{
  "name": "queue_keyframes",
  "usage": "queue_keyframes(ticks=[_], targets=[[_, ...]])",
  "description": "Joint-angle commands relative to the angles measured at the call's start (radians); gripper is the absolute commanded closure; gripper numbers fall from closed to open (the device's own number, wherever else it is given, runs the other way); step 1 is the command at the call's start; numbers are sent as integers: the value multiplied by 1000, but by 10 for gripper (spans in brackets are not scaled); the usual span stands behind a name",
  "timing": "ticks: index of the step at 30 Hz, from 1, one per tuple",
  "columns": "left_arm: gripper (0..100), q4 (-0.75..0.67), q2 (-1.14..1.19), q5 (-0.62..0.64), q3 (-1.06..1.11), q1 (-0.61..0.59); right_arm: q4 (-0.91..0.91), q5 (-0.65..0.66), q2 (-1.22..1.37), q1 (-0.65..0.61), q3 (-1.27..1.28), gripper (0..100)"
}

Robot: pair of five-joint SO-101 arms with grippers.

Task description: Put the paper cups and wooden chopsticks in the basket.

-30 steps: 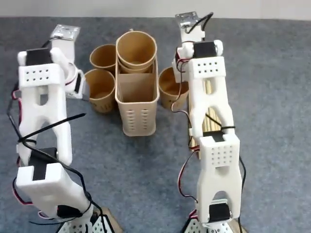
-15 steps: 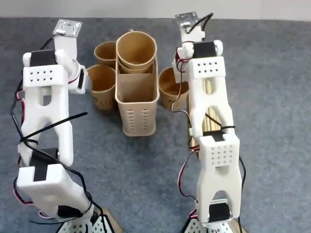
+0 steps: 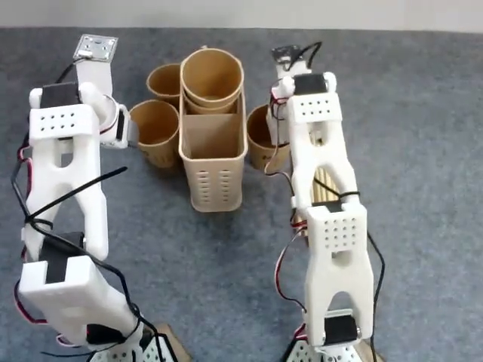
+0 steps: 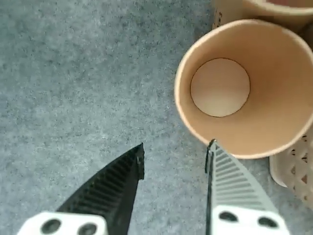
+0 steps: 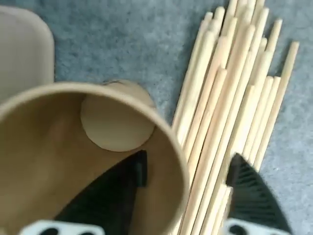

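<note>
Currently, high view: the basket (image 3: pixel 215 177) stands upright on the grey carpet (image 3: pixel 423 113) between the two arms, with stacked cups (image 3: pixel 213 74) in its far compartment. Two loose paper cups stand upright to one side of it, the far-left cup (image 3: pixel 164 81) and the near-left cup (image 3: pixel 155 130), the latter just beside the basket wall and next to the left arm (image 3: pixel 64 162). The right cup (image 3: pixel 262 136) stands at the basket's other side, partly under the right arm (image 3: pixel 323 162), which also covers most of the wooden chopsticks (image 3: pixel 324 188) lying on the carpet. Left wrist view: the left gripper (image 4: pixel 176 146) is about half open and holds nothing; its pale fingertip sits at the outer rim of the near-left cup (image 4: pixel 244 88) (contact not certain), its black one over bare carpet. Right wrist view: the right gripper (image 5: pixel 190 159) is open and straddles the right cup's (image 5: pixel 98 142) wall, one finger inside, the other above the chopsticks, without clamping.
</note>
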Motion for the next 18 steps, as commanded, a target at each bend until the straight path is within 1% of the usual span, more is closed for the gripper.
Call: queue_keyframes(ticks=[1, 3, 5, 11, 16, 18], targets=[[866, -18, 54, 2, 7, 8, -54, -8, -8, -10, 10, 903], [902, -29, 73, 2, 5, 10, -58, -8, 24, -7, 41, 968], [924, -48, 85, 2, 5, 10, -59, -8, 54, -5, 44, 995], [995, -54, 85, 0, -4, 10, -51, -8, 105, -2, -2, 994], [996, -38, 85, 0, -117, 2, -50, -8, 71, 8, -2, 994], [996, 3, 85, 0, -171, 2, -31, -3, 54, 10, -2, 994]])
